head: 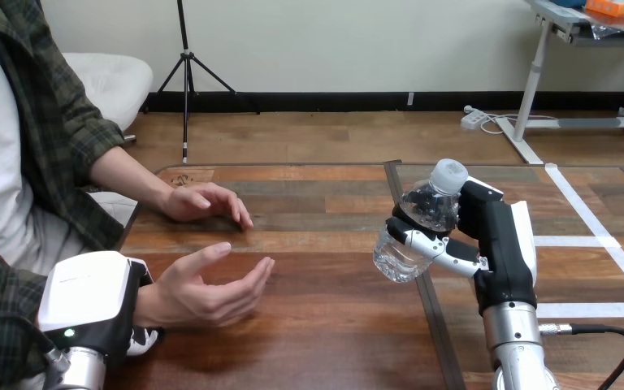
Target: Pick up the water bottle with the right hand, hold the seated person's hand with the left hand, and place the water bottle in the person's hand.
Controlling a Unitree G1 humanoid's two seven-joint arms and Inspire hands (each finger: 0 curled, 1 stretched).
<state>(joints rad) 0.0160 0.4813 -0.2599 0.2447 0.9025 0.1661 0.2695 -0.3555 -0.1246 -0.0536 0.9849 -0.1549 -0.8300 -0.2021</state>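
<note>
Handover leg is what I'm working now. My right hand (pixel 500 244) is gripping the water bottle (pixel 422 223), fingers wrapped round its middle. I'm holding it tilted, cap up and away, over the right part of the tabletop (pixel 333 325) and, by my read, clear of the wood. Down at the lower left, my left hand (pixel 93 301) is sitting right against the person's wrist (pixel 148 305); I can't tell from here whether it is actually clasping. The person's nearer hand (pixel 211 288) is lying open and cupped, palm turned upward, well apart from the bottle, while the farther hand (pixel 203 201) is resting on the tabletop. So I'm judging pickup done, hand-hold roughly in place, placing not yet done. Next I'm needing a leftward carry across the tabletop, lowering the bottle's base into that cupped palm before loosening my grip.
</note>
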